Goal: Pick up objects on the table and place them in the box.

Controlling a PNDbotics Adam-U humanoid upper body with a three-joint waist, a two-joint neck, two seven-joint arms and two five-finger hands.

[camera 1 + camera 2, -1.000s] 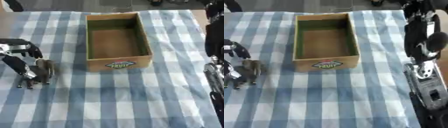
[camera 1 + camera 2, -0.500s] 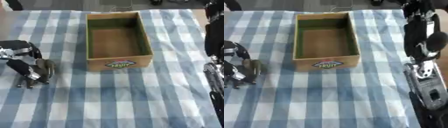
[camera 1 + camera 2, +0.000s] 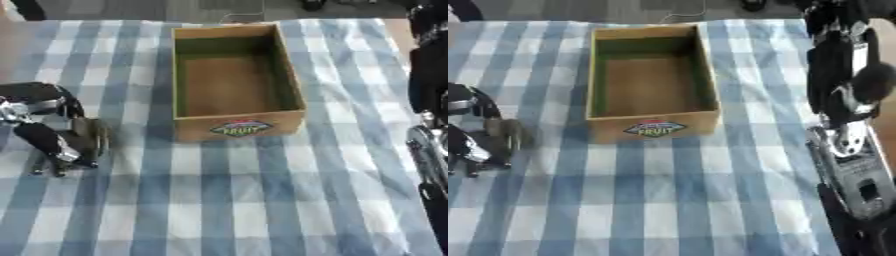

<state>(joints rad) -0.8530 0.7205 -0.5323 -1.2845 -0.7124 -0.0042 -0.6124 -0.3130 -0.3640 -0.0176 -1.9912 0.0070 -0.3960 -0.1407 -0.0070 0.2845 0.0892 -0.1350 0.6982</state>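
A cardboard box (image 3: 238, 127) with a fruit label on its front wall stands open and empty in the middle of the checked cloth. At the left edge my left hand (image 3: 39, 122) is curled round a small dark grey object (image 3: 90, 139) that rests on the cloth, with the thumb on its near side. Part of the object is hidden by the hand. My right hand (image 3: 857, 182) is held up at the right edge, fingers straight and pointing up the picture, holding nothing.
A blue and white checked cloth (image 3: 254, 200) covers the table. My black right arm (image 3: 840, 60) hangs over the cloth's far right corner. Bare floor shows beyond the far edge.
My left hand has come down and closed in on the dark object. The box and the right arm have stayed put.
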